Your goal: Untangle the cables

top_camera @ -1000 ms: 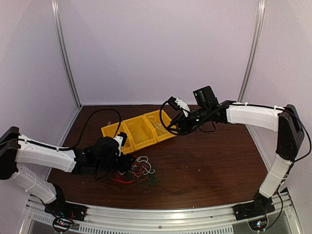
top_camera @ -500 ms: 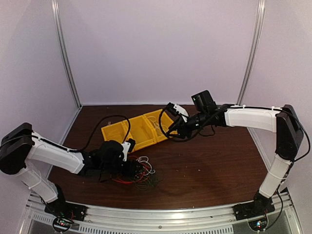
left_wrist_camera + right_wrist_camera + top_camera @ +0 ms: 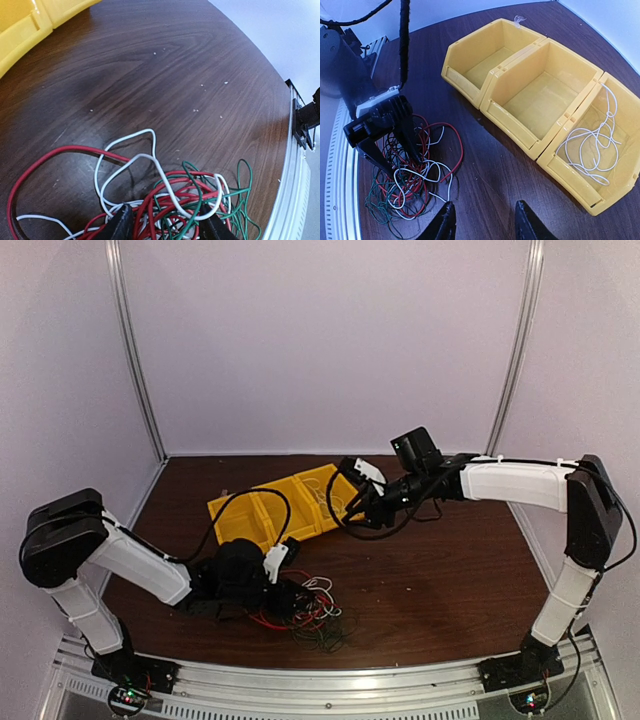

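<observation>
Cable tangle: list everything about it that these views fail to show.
Left wrist view: bottom edge cuts off the left gripper and the cable tangle; strands touched unreadable.
Top view: the left arm covers the tangle's left side; strands too small to trace.
Right wrist view: left gripper's fingers hide strands beneath.

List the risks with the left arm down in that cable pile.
1. The left jaws stand apart astride red, white and green strands of the tangle; shutting here would likely lift the whole clump, not one cable.
2. Green loops lie near the table edge; a drag might pull them off.
</observation>
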`<act>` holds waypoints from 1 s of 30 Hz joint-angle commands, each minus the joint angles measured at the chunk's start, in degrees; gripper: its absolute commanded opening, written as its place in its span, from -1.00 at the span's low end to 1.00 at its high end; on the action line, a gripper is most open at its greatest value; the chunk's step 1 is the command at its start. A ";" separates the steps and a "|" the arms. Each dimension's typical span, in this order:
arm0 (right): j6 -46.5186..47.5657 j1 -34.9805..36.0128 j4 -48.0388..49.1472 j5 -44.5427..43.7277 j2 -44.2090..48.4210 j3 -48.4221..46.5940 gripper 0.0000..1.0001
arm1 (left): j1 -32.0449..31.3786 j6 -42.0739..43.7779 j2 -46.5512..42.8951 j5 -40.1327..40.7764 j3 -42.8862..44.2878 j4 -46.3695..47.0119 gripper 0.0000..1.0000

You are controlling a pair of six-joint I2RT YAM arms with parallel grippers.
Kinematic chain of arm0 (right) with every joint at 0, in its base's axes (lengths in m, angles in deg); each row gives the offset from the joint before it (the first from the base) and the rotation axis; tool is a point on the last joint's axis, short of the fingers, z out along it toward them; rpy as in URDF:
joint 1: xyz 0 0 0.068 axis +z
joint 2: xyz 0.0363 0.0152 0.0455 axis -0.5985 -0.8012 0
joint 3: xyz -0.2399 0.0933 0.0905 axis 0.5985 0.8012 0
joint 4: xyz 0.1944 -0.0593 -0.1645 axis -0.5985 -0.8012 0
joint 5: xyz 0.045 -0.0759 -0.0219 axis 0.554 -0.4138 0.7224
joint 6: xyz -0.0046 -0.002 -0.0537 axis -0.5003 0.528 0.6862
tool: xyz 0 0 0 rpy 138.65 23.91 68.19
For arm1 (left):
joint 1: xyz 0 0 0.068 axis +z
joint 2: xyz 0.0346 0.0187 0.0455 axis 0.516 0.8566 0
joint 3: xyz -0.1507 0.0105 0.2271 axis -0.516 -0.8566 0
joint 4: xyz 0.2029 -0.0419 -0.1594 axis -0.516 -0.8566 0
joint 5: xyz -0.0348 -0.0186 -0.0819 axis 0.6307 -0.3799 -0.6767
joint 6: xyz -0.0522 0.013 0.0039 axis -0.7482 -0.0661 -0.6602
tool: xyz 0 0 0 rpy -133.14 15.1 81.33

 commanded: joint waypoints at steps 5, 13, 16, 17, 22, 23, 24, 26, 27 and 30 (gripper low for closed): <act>3.00 1.40 -3.76 -2.28 4.37 2.21 -0.18 | -1.74 2.44 -5.37 0.38 3.18 -3.53 0.00; 4.90 8.41 -5.92 -4.89 5.07 8.10 -0.17 | -1.74 3.79 -19.28 7.07 -1.19 -10.34 0.12; 4.24 10.92 -5.27 -5.01 3.91 9.37 -0.16 | -1.66 2.08 -20.77 12.10 -2.40 -10.20 0.15; 3.82 11.71 -5.03 -5.19 3.18 9.32 -0.15 | -1.66 1.16 -20.56 13.56 -1.89 -11.30 0.15; 2.91 14.32 -5.67 -4.35 -2.05 6.11 -0.15 | -1.64 -3.94 -20.54 18.62 -3.07 -12.71 0.12; 2.54 14.62 -5.71 -4.03 -3.02 5.32 -0.15 | -1.62 -5.26 -21.32 19.82 -3.96 -12.76 0.12; 2.09 14.81 -5.69 -4.01 -3.75 4.50 -0.15 | -1.59 -6.38 -22.39 20.87 -4.97 -12.92 0.12; 1.85 15.07 -5.86 -4.33 -5.59 3.18 -0.15 | -1.66 -8.11 -25.08 22.87 -7.16 -13.15 0.12; 2.14 15.15 -6.18 -4.37 -6.48 2.45 -0.15 | -1.69 -8.76 -26.61 23.55 -8.42 -13.15 0.12; 2.29 15.25 -6.76 -3.72 -9.01 0.68 -0.16 | -1.67 -10.25 -30.78 25.83 -10.82 -14.84 0.13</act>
